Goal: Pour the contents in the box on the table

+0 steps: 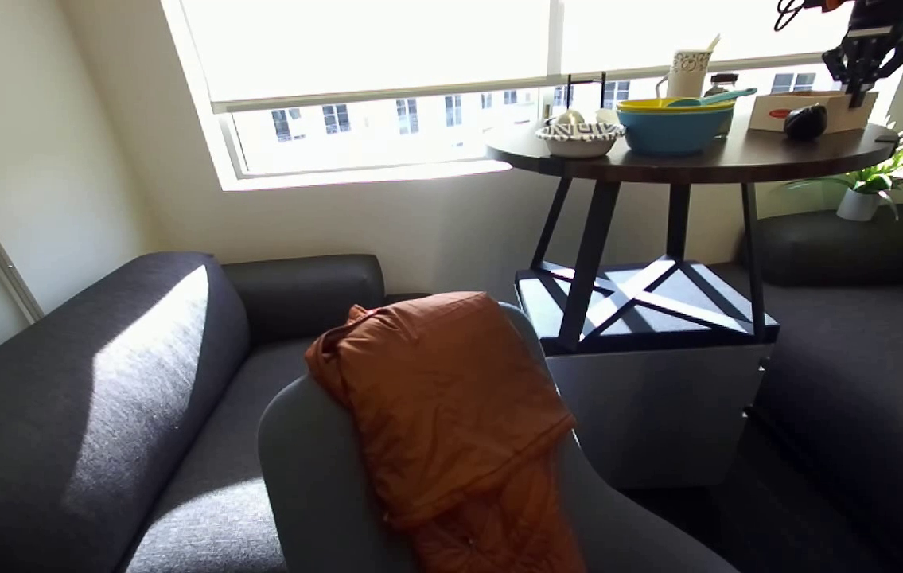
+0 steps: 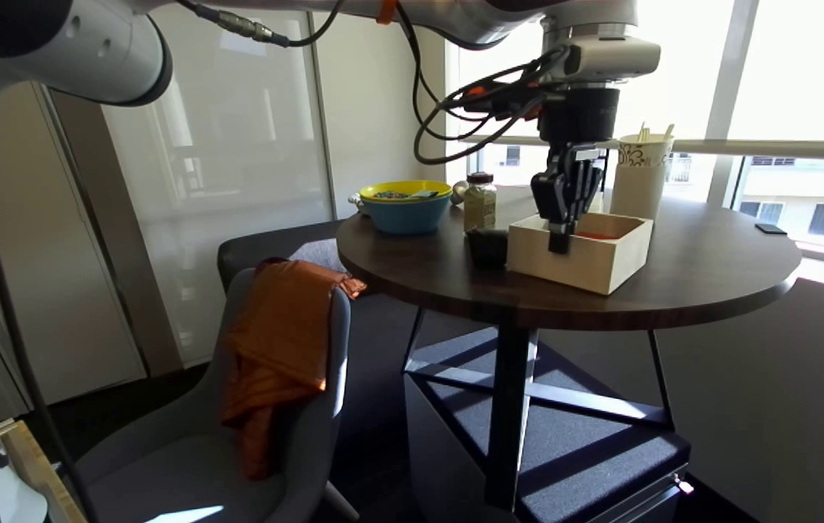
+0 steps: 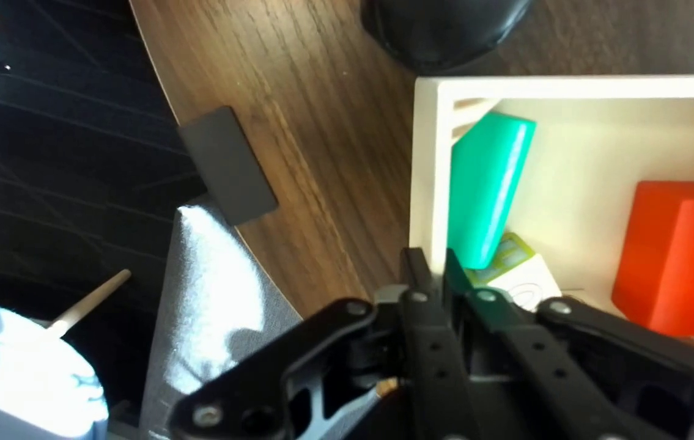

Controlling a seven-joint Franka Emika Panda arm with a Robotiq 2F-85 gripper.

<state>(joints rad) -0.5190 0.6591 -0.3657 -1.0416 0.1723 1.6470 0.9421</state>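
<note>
The box [image 2: 593, 267] is a low tan box, open on top, sitting level on the round dark brown table [image 2: 716, 254]. It also shows in an exterior view [image 1: 765, 119] and in the wrist view [image 3: 603, 143]. Inside it lie a green cylinder [image 3: 492, 189], a red block [image 3: 677, 256] and a small white and green item [image 3: 524, 278]. My gripper [image 3: 435, 269] points down with one finger outside and one inside a side wall, shut on that wall. The gripper also shows in both exterior views [image 1: 861, 91] [image 2: 560, 236]. The box's lower part is partly hidden by my fingers in the wrist view.
A black rounded object [image 2: 488, 247] stands close beside the box. A teal bowl with yellow rim [image 2: 412, 214], a jar [image 2: 480, 203], a white cup [image 2: 640, 174] and a patterned bowl [image 1: 582, 143] share the table. A dark flat piece [image 3: 228, 165] lies at the table's edge.
</note>
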